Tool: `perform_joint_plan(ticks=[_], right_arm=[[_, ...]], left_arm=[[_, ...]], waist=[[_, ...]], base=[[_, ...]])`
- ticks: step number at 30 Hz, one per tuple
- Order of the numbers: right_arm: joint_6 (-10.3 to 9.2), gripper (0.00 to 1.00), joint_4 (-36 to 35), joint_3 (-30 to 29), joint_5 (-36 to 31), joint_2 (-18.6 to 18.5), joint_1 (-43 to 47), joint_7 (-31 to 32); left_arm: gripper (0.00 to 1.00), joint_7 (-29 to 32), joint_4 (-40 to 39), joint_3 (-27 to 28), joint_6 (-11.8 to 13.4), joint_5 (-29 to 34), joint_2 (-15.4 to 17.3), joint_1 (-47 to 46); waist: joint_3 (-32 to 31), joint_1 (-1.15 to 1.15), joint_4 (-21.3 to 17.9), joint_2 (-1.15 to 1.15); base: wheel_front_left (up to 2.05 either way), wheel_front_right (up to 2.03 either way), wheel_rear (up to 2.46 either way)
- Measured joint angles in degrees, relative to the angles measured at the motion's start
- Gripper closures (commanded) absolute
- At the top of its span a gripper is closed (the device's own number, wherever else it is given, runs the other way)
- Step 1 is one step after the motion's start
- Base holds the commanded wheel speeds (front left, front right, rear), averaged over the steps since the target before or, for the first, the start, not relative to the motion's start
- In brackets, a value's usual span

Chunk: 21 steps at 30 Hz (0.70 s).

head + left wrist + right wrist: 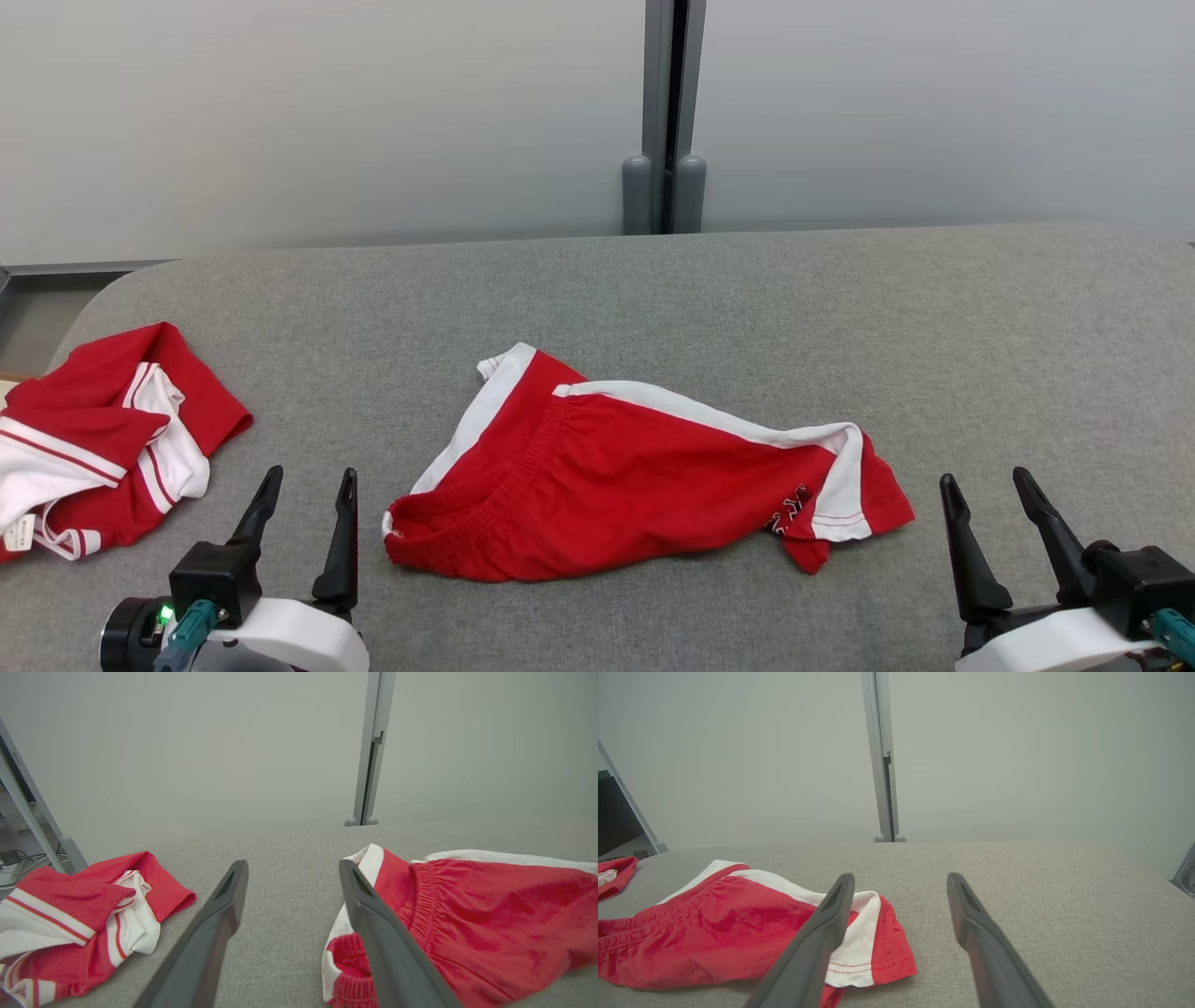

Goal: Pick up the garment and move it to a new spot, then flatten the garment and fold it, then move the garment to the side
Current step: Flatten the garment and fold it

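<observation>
The garment [635,476] is a pair of red shorts with white trim, lying rumpled in the middle of the grey table [653,289]. Its elastic waistband points toward the near left. My left gripper [310,479] stands open at the lower left, just left of the waistband and not touching it. My right gripper [988,482] stands open at the lower right, a little right of the shorts' leg hem. The left wrist view shows the garment [476,924] beside the right finger [373,924]. In the right wrist view the garment [714,933] lies left of the fingers [971,924].
A second red and white garment [93,439] lies bunched at the table's left edge, also seen as a heap [79,914] in the left wrist view. A grey partition wall with a vertical post [665,121] stands behind the table.
</observation>
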Motion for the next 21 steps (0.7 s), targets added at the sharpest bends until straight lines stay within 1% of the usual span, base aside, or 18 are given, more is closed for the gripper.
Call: perform_joint_plan(ticks=[7, 10, 13, 16, 19, 21], right_arm=[[0.0, 0.0, 0.0, 0.03, -0.03, 0.03, -0.01, 0.02], [0.0, 0.0, -0.04, -0.05, -0.02, 0.02, -0.06, 0.08], [0.0, 0.0, -0.27, 0.0, 0.05, -0.09, -0.34, 0.1], [0.0, 0.0, -0.67, 0.46, 0.19, -0.4, -1.68, 0.18], [0.0, 0.0, -0.82, 1.51, 0.56, -0.81, -2.87, 0.18], [0.0, 0.0, -0.7, 2.14, 0.82, -0.98, -3.78, 0.15]], left_arm=[[0.0, 0.0, 0.2, -0.03, -0.1, 0.49, -0.41, -0.15], [0.0, 0.01, 0.79, -1.09, -0.79, 0.91, -0.76, -1.31], [0.0, 0.76, 1.67, -3.27, -2.05, 1.54, -2.22, -4.22], [0.0, 2.54, 3.43, -5.76, -3.63, 1.93, -4.56, -8.83], [0.0, 4.97, 6.7, -7.78, -5.64, 1.26, -7.22, -13.56], [0.0, 6.34, 9.8, -8.53, -6.7, 0.32, -8.12, -16.81]], waist=[[0.39, 0.0, 0.12, 0.0], [0.82, 0.0, 0.27, 0.0], [1.71, 0.0, 0.42, 0.0], [3.1, 0.0, 0.3, 0.0], [4.77, 0.0, -0.21, 0.0], [5.9, 0.0, -0.9, 0.0]], base=[[0.0, 0.0, 0.0], [0.0, 0.0, 0.0], [0.0, 0.0, 0.0], [0.0, 0.0, 0.0], [0.0, 0.0, 0.0], [0.0, 0.0, 0.0]])
